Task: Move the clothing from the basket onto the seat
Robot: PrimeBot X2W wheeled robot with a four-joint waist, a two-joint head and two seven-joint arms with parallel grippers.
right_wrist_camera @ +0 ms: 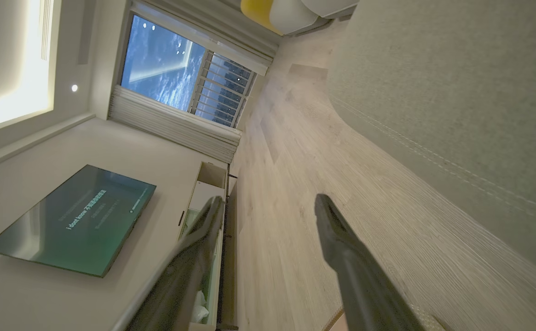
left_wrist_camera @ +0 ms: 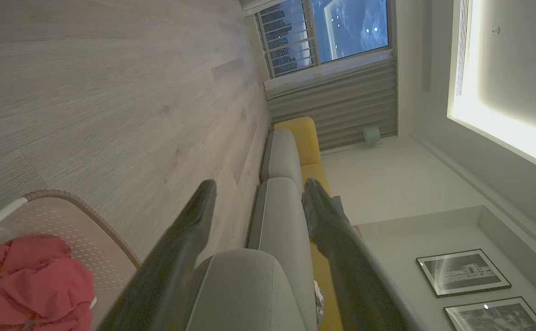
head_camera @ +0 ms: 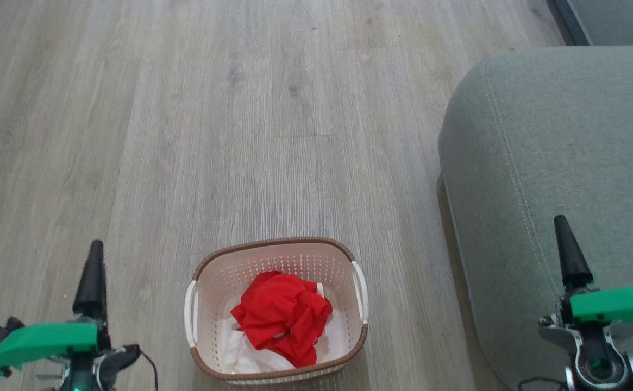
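Clothing [head_camera: 282,316] in basket [head_camera: 294,262], white piece [head_camera: 243,355] buried under red; seat [head_camera: 555,152] cut off; left gripper [left_wrist_camera: 261,185], right gripper [right_wrist_camera: 270,198] wide, empty.

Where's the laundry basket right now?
Head view, bottom centre: the basket stands on the wood floor, left of the seat, with the clothing inside.

We see a pale wood-plank floor [head_camera: 240,136], a window [right_wrist_camera: 166,78] onto dark sky, a wall-mounted television [right_wrist_camera: 74,220] showing text, and two framed pictures [left_wrist_camera: 463,272] on a white wall.
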